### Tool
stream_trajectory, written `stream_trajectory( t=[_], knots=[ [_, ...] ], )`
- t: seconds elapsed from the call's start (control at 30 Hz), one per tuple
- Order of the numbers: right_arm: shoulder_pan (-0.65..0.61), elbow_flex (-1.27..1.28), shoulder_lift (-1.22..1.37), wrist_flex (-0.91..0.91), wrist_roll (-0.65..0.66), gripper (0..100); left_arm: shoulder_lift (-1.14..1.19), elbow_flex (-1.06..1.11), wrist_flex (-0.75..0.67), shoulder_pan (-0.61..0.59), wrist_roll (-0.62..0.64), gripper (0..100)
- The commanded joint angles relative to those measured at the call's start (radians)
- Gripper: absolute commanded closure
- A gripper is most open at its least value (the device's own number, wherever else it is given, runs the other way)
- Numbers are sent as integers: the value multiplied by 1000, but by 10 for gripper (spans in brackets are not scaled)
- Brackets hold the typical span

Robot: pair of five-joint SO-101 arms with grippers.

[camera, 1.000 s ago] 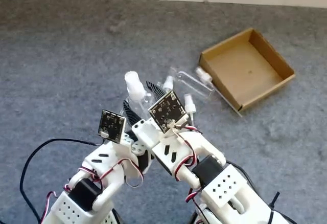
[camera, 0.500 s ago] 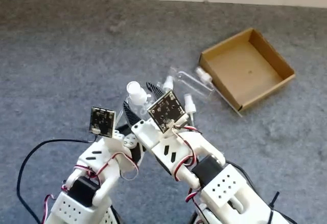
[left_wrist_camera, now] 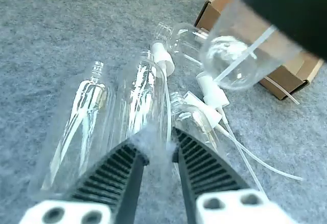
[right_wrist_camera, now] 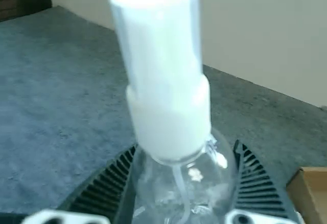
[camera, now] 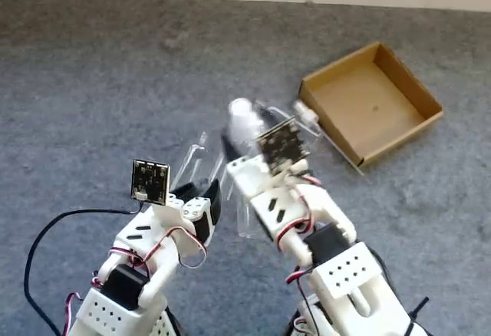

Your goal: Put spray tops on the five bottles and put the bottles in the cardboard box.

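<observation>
One capped spray bottle (right_wrist_camera: 173, 106), its dip tube (left_wrist_camera: 244, 55) inside, is clamped in our right gripper (right_wrist_camera: 185, 155) near the cardboard box (camera: 337, 69). Our left gripper (left_wrist_camera: 157, 144) fingers sit slightly apart over uncapped bottles (left_wrist_camera: 138, 96) lying on the carpet (camera: 92, 67).

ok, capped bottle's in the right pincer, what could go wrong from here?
1. The right pincer grips the capped bottle on its round body; it might slip or tilt on the way to the cardboard box.
2. Loose spray tops and bare bottles lie beside the box; a low pass could scatter them.
</observation>
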Motion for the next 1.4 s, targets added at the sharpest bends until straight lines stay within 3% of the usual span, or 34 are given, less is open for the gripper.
stream_trajectory(
  t=[0.0, 0.53, 1.0, 1.2, 1.37],
  knots=[
    [110, -59, -2, -18, 0, 785, -10, 2, -18, -16, 6, 962],
    [503, -87, 12, -33, -8, 783, -10, 4, -18, -18, 6, 962],
    [633, -332, 435, -208, -8, 784, -8, 25, -20, -18, 5, 961],
    [633, -377, 634, -401, -8, 785, -8, 25, -18, -18, 5, 961],
    [634, -515, 835, -437, -9, 785, -7, 25, -17, -44, 5, 961]
  ],
)
